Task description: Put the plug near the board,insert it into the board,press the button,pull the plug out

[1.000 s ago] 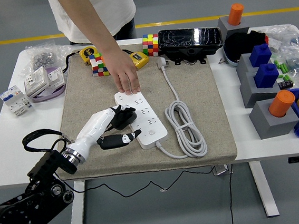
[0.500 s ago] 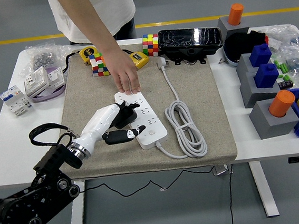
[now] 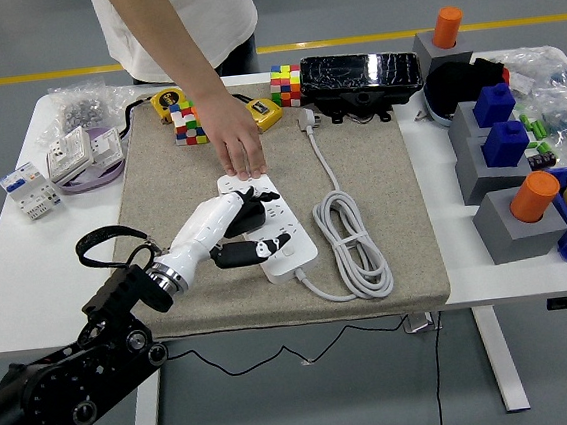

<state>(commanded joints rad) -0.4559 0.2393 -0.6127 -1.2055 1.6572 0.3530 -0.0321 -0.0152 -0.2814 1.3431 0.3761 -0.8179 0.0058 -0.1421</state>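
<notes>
The left hand (image 3: 233, 229) lay over the white power board (image 3: 270, 224) on the grey mat (image 3: 380, 173), its fingers (image 3: 267, 245) curled around what looked like the black plug (image 3: 249, 216), seated on the board's middle. A person's hand (image 3: 238, 149) pinned the board's far end. The board's long axis ran away from the robot, its button end nearest, just right of the fingertips; the right hand was out of view.

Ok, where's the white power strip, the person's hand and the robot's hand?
power strip (image 3: 288, 240), head view, bare right half of its top.
person's hand (image 3: 238, 142), head view, back of hand.
left hand (image 3: 226, 218), head view, white back of hand.
</notes>
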